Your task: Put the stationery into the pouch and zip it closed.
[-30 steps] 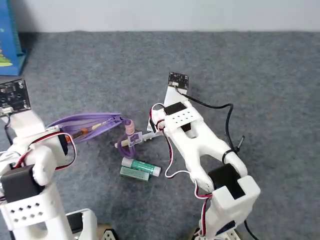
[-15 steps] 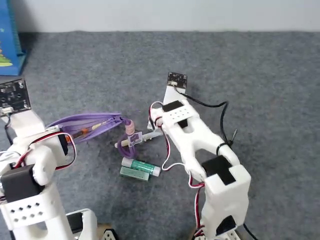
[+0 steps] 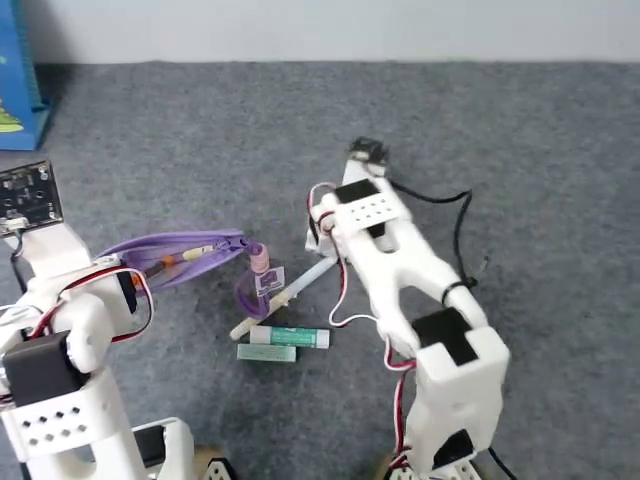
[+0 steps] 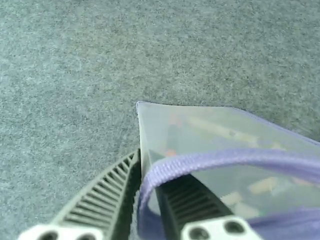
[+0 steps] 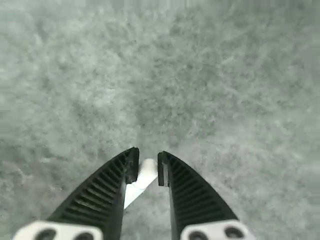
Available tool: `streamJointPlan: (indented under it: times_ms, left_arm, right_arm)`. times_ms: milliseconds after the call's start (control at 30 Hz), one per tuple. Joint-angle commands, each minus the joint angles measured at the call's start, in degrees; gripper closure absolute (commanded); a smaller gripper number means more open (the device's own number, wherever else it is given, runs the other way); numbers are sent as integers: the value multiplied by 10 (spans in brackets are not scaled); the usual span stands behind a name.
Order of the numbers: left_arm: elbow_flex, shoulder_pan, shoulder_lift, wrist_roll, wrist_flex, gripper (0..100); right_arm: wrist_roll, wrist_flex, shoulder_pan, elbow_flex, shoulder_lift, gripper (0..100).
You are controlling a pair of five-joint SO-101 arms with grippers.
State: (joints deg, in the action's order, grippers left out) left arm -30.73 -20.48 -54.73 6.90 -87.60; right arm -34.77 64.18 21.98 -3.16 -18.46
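Observation:
A translucent purple pouch lies at the left with pens inside and its mouth toward the middle, where a pink zipper charm hangs. My left gripper is shut on the pouch's corner edge beside the purple zipper band. A white pen lies slantwise on the carpet. My right gripper is shut on the pen's far end, just right of the pouch mouth in the high view. Two green sticks lie side by side touching the pen's near end.
Grey carpet covers the whole table. A blue box stands at the far left edge. The right arm's black cable loops out to its right.
The right arm has shifted and turned with the pen, swinging the pen's free end toward the front. The green sticks were nudged and now lie level. The left arm has kept still.

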Motion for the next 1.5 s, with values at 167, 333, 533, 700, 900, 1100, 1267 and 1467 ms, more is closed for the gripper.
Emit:
streamJointPlan:
  times_ms: [167, 333, 533, 700, 900, 1100, 1267, 1467]
  left_arm:
    - [2, -2, 1, -4, 5, 987]
    - [2, -1, 1, -4, 5, 987]
    - [3, -1, 1, -4, 5, 987]
    - [3, 18, 1, -4, 5, 987]
    - [2, 62, 1, -2, 4, 987]
    - [3, 62, 1, -2, 5, 987]
    - [2, 62, 1, -2, 5, 987]
    - [1, 62, 1, -2, 5, 987]
  right_arm:
    - [86, 7, -87, -33, 164, 991]
    - [131, 7, -95, -72, 263, 991]
    - [179, 7, -73, -127, 433, 991]
    - [181, 7, -24, -166, 590, 991]
    - [201, 7, 51, -178, 739, 991]
    - [201, 2, 91, -176, 834, 991]
    - [201, -24, 110, -174, 890, 991]
    - [197, -70, 113, -142, 916, 991]
